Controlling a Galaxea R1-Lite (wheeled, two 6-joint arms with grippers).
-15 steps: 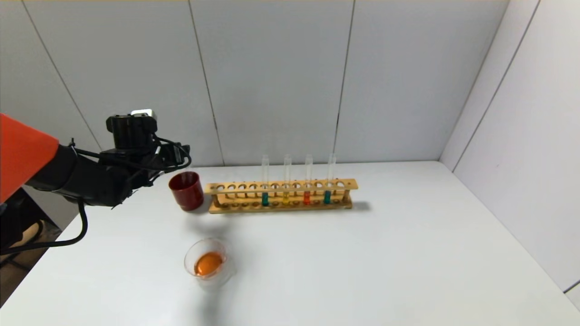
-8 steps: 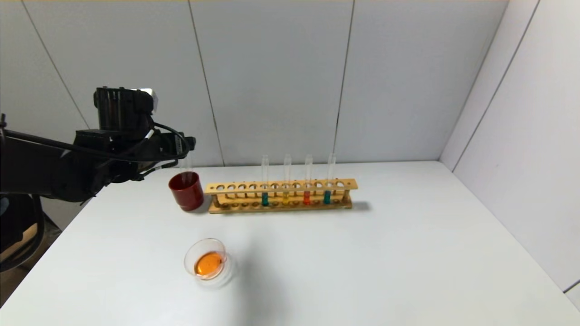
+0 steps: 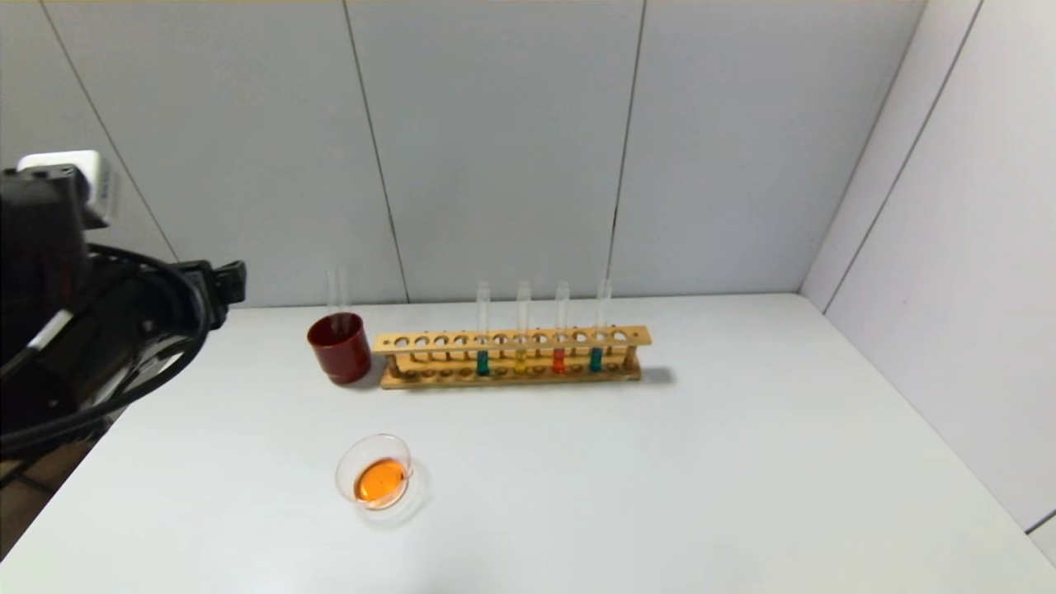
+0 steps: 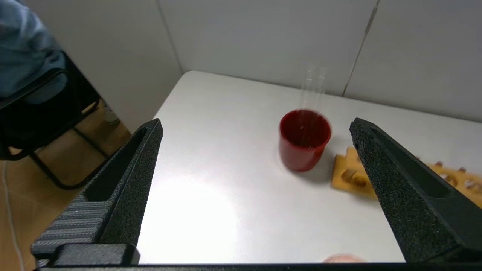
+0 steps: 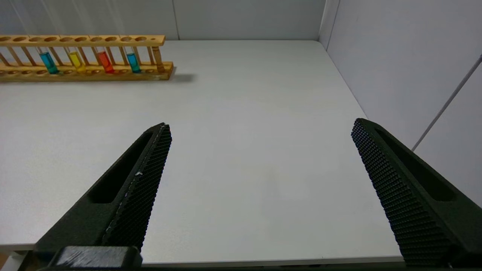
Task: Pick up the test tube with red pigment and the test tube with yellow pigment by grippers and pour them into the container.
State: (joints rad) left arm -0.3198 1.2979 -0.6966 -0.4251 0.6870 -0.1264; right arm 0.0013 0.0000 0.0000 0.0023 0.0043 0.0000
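The container point(image 3: 375, 474) is a low clear glass dish holding orange liquid, at the front left of the table. Two clear tubes point(image 3: 337, 293) stand in the dark red cup point(image 3: 339, 348); their bottoms are hidden by the cup. They also show in the left wrist view point(image 4: 312, 86). A tube with yellow liquid point(image 3: 520, 360) and a tube with red liquid point(image 3: 558, 360) stand in the wooden rack point(image 3: 511, 340). My left gripper point(image 4: 256, 126) is open and empty, left of the cup point(image 4: 304, 139) and well apart from it. My right gripper point(image 5: 261, 126) is open and empty over the table's right front.
Two tubes with teal liquid point(image 3: 483, 361) point(image 3: 596, 359) also stand in the rack. The rack's right end shows in the right wrist view point(image 5: 83, 73). Grey walls close the back and right. A dark chair point(image 4: 45, 124) stands beyond the table's left edge.
My left arm has drawn back to the left and upward, away from the red cup. A tube it was at now stands free in the cup.
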